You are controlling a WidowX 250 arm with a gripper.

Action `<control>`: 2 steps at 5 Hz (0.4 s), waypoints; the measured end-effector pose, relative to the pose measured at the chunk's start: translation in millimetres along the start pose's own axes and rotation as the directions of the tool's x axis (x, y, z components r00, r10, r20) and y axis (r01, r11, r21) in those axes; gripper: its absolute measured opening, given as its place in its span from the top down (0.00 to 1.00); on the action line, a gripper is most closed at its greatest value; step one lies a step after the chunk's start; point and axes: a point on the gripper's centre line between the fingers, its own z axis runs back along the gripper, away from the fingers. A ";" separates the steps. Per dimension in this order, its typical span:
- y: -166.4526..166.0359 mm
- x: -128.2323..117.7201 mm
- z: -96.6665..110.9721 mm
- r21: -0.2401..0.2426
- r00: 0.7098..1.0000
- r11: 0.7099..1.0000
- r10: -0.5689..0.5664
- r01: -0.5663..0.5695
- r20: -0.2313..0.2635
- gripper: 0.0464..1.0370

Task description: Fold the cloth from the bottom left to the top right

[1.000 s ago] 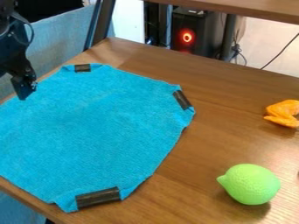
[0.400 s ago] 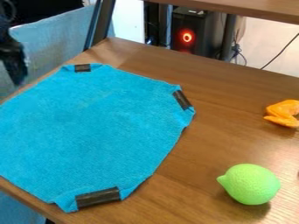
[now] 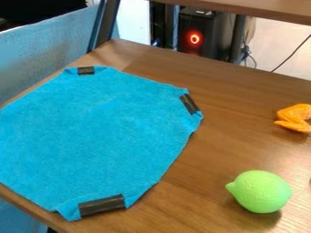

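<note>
A blue cloth (image 3: pixel 100 132) lies spread flat over the left part of the wooden table, its left side running past the view's left edge. Dark tape strips mark three of its corners: one at the top (image 3: pixel 86 70), one at the right (image 3: pixel 189 103) and one at the bottom (image 3: pixel 101 205). The cloth shows no fold across its middle.
On the table (image 3: pixel 243 104), a green lime-like toy (image 3: pixel 260 191) sits at the lower right and an orange object (image 3: pixel 295 118) at the right edge. Behind are a blue partition (image 3: pixel 48 48), dark table legs and a black computer case (image 3: pixel 203 34).
The arm and gripper, at the upper left in the earlier frames, have moved left out of the view. The cloth and the other objects have stayed put.
</note>
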 end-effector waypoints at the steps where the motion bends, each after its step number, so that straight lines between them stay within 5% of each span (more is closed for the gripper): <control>1: 10.3 -17.5 -11.4 0.009 0.996 0.997 0.075 -0.075 -0.057 0.04; 2: 10.0 -34.7 -22.3 0.005 0.993 0.998 0.065 -0.065 -0.100 0.04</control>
